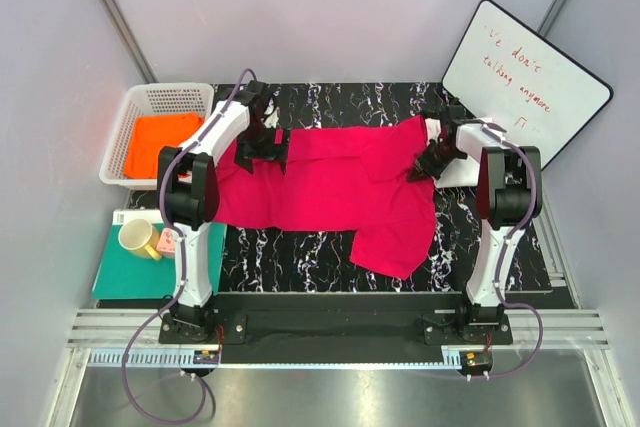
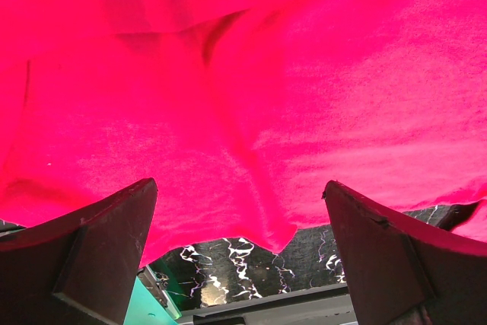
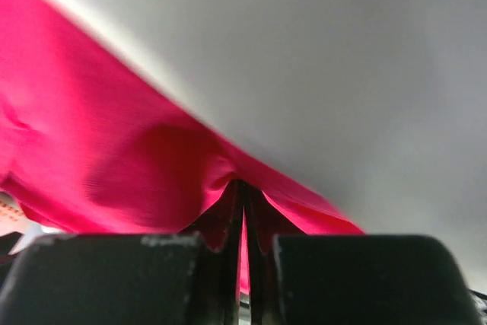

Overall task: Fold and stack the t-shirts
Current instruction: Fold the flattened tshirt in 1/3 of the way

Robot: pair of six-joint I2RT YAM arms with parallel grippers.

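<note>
Crimson-pink short-sleeved cloth t-shirt [image 1: 330, 197] is lying spread across the black marbled table [image 1: 300, 257].
At the left, a bright orange cloth t-shirt [image 1: 160, 142] is sitting in the white plastic lattice basket [image 1: 175, 97]. The left gripper [image 2: 240, 195] is hovering over the crimson shirt's left part, fingers spread wide and holding nothing. At the shirt's right end, the right gripper [image 3: 243, 211] is pinching a raised crimson fold between pressed-together fingers, just beside a white cloth patch [image 1: 462, 173].
</note>
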